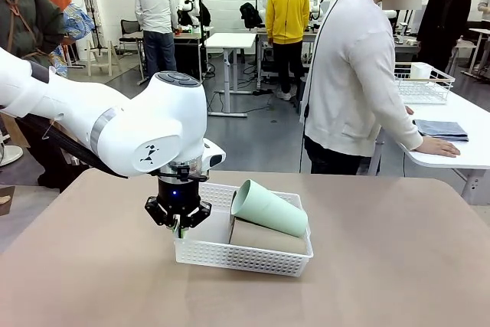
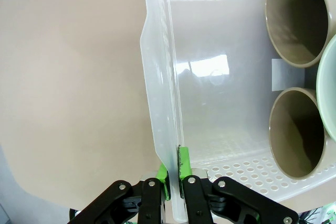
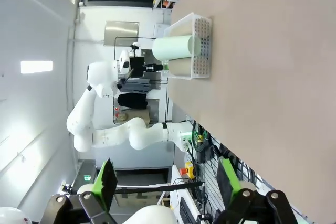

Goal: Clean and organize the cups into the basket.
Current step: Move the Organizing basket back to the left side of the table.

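Note:
The white lattice basket (image 1: 230, 254) sits mid-table. Inside it a mint green cup (image 1: 268, 208) lies on its side, tilted across a tan cup (image 1: 264, 237). My left gripper (image 1: 178, 227) points down at the basket's left end, shut on its wall. In the left wrist view the left gripper (image 2: 173, 174) pinches the thin basket wall (image 2: 157, 77) between green pads; two tan cups (image 2: 299, 17) (image 2: 296, 132) show their open mouths, with the mint cup's rim (image 2: 328, 93) at the edge. My right gripper (image 3: 168, 182) hangs open off the table, far from the basket (image 3: 202, 45).
A person (image 1: 356, 74) stands beyond the far right edge, one hand on a neighbouring white table (image 1: 459, 151) that carries a wire basket (image 1: 425, 82) and a folded blue cloth (image 1: 442, 129). The tan tabletop (image 1: 383, 266) around the basket is bare.

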`<act>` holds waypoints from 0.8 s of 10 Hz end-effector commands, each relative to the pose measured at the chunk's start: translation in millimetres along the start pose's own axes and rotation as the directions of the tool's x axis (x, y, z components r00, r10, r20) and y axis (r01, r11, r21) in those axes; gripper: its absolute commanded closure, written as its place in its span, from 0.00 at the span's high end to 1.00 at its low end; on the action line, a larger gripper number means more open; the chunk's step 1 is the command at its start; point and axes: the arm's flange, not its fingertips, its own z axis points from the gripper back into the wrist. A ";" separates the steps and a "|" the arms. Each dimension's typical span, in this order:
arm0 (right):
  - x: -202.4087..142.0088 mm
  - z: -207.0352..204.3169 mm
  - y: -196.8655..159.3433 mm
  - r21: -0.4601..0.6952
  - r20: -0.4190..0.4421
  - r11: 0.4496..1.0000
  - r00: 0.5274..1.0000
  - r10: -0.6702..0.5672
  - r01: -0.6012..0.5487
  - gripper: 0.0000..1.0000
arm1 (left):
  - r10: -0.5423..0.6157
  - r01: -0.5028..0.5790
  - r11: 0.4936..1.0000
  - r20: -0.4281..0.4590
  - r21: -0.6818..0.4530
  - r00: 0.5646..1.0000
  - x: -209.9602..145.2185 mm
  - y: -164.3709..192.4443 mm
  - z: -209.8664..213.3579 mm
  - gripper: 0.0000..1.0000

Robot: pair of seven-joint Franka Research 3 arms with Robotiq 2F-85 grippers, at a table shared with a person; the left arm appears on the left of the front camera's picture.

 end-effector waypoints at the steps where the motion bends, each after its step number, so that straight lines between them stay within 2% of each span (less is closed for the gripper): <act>1: 0.1 10.1 -2.7 -0.025 -0.023 0.999 0.999 -0.043 0.043 1.00 | 0.012 -0.012 1.000 0.010 0.005 1.000 -1.0 -2.2 1.9 0.00; 2: 3.8 8.7 -4.7 -0.015 -0.039 1.000 0.999 -0.022 0.022 1.00 | 0.012 -0.012 1.000 0.010 0.005 1.000 -1.0 -2.2 1.9 0.00; 3: -0.4 4.5 -4.0 -0.010 -0.005 1.000 1.000 -0.014 0.014 1.00 | 0.012 -0.012 1.000 0.010 0.005 1.000 -1.0 -2.2 1.9 0.00; 8: -0.4 4.5 -4.0 -0.010 -0.005 1.000 1.000 -0.014 0.014 1.00 | 0.012 -0.012 1.000 0.010 0.005 1.000 -1.0 -2.2 1.9 0.00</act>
